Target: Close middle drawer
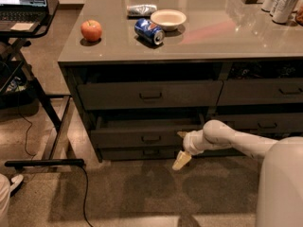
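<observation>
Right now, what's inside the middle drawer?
The middle drawer, with the tool at its front, shows only a narrow shadowed strip inside, no contents visible; the top drawer covers the rest.
</observation>
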`<state>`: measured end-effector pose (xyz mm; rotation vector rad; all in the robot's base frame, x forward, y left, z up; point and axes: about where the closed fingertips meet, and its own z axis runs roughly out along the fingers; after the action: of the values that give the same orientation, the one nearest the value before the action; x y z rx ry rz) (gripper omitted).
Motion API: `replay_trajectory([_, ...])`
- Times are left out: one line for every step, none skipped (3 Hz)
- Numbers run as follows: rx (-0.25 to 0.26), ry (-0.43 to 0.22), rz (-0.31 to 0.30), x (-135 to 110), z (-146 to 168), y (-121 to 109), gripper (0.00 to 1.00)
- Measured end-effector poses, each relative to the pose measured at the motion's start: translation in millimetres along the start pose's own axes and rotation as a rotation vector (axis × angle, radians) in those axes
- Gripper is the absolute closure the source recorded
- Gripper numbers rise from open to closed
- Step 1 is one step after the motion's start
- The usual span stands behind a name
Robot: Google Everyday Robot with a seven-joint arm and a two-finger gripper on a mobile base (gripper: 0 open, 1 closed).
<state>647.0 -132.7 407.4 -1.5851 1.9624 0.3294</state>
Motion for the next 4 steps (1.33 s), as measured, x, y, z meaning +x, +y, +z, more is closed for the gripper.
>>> replay_trajectory([0.000,0.000,0.000,0,0,1,0.00])
replay_trajectory([0.027,-0.030,-0.006,1,7,-20,0.00])
replay_trajectory([0.054,-0.060,-0.012,3,14,-38,0.00])
replay_trajectory([0.070,-0.075,-0.016,4,20,-52,0.00])
